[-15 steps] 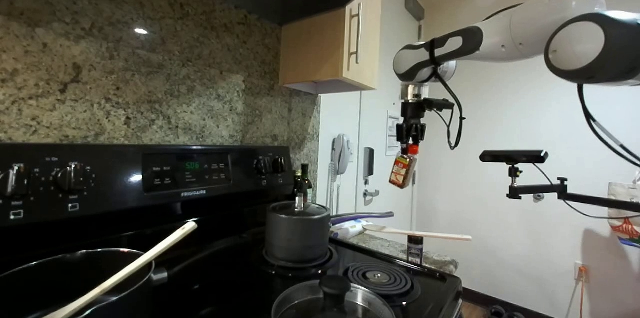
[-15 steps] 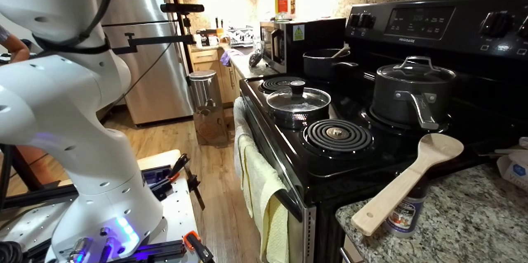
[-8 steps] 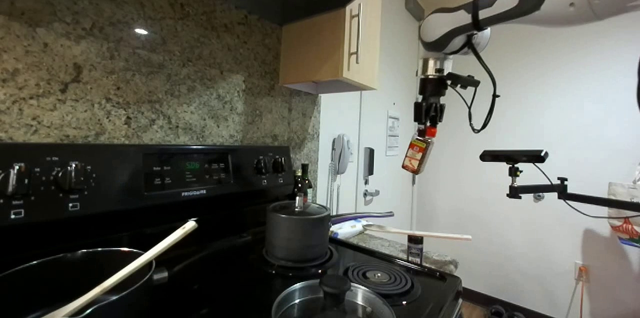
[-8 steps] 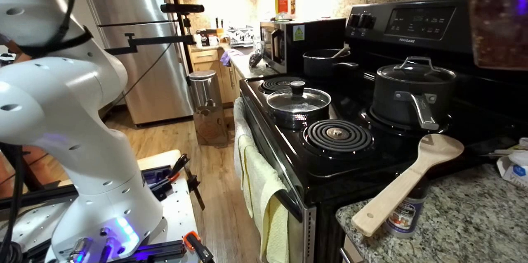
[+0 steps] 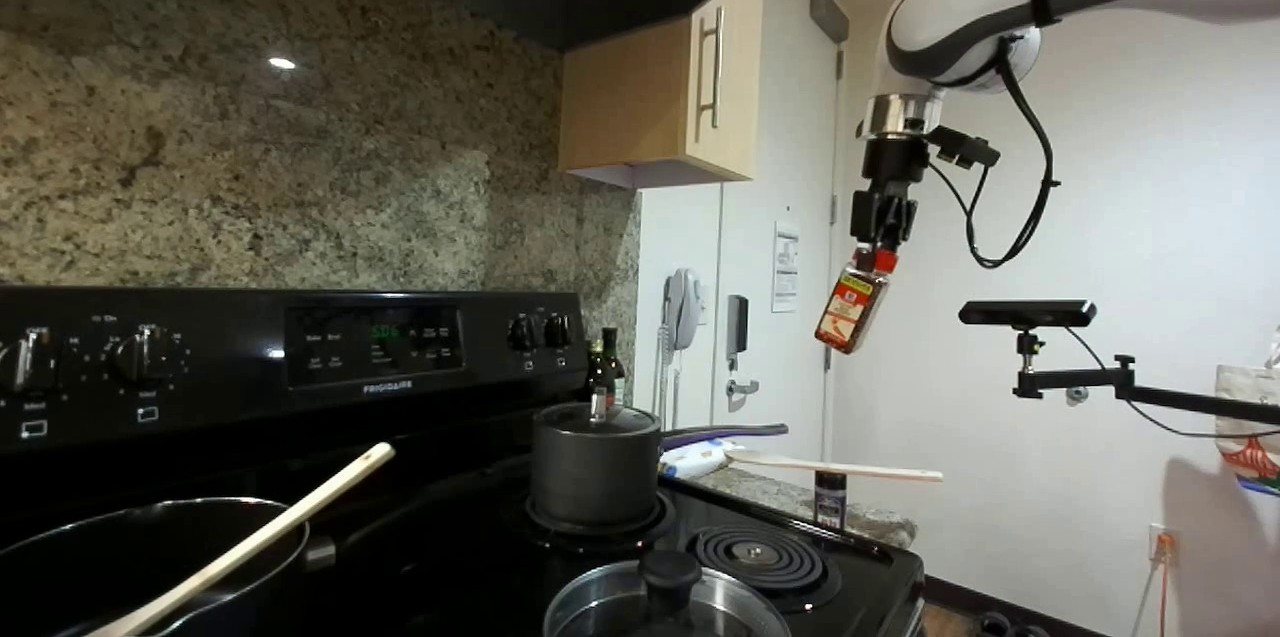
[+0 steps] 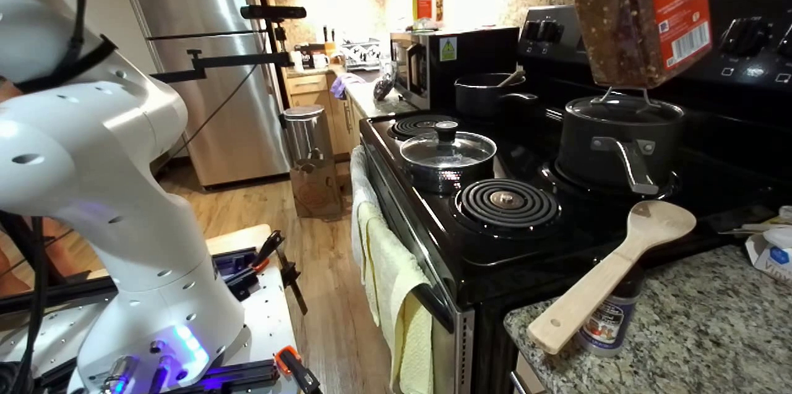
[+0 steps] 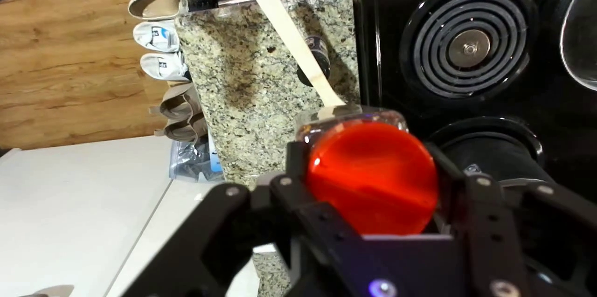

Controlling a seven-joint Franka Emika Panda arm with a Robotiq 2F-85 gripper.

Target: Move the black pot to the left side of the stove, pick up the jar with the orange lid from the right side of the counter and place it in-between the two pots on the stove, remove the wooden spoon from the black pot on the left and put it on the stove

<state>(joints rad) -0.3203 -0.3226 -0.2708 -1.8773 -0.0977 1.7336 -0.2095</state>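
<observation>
My claw (image 5: 877,249) pinches the jar with the orange lid (image 5: 850,311) by its cap, tilted in midair, higher than the flat top of the stove (image 6: 489,255). At the stove's rear I see the grey pot (image 6: 585,159) and the black pot (image 6: 476,101) with the wooden spoon (image 5: 250,542) in it.

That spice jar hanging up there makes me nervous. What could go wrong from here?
The spice jar might slip or twist: it hangs tilted, with the jaws gripping it up at its red lid. Lowered toward the stove, it may knock the lidded grey pot. A bump might also dislodge the wooden spoon above the counter, since it seems propped across a small bottle.
</observation>
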